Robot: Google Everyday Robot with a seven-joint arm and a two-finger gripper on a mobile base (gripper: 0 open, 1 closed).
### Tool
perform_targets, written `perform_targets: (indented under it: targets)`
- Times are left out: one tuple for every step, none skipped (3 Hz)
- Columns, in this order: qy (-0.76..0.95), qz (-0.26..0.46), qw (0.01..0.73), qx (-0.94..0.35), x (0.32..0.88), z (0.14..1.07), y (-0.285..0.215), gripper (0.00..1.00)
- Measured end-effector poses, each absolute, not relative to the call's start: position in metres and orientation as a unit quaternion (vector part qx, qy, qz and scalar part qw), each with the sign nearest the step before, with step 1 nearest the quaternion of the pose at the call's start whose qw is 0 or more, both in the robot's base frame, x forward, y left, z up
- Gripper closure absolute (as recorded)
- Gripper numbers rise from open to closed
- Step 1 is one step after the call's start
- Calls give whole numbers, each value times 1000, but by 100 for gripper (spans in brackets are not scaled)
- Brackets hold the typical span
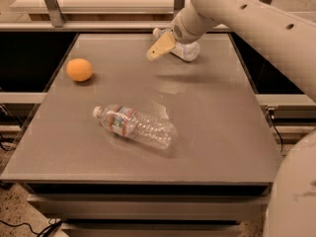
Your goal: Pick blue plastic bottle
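The blue plastic bottle (190, 51) lies on its side at the far middle of the grey table (217, 132). It is short, with a pale label, and its white cap points left. My gripper (159, 47), tan at the tip, hangs from the white arm that comes in from the upper right. It sits just in front of the bottle's cap end and hides part of the bottle. I cannot tell whether it touches the bottle.
A longer clear ribbed bottle (136, 126) with a red-and-blue label lies on its side at the table's middle left. An orange ball (79, 69) sits near the left edge. A shelf frame runs behind the table's far edge.
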State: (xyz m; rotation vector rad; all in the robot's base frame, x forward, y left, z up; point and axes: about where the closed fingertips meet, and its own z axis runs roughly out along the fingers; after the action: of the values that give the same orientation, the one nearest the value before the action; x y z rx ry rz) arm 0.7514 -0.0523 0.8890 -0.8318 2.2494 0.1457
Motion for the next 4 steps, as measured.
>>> perform_targets:
  targets:
    - [872, 65, 362, -323, 761, 883, -61, 0]
    - [871, 72, 362, -324, 767, 878, -69, 0]
    - [869, 82, 358, -331, 773, 872, -70, 0]
    - [869, 91, 351, -338, 778, 864, -67, 0]
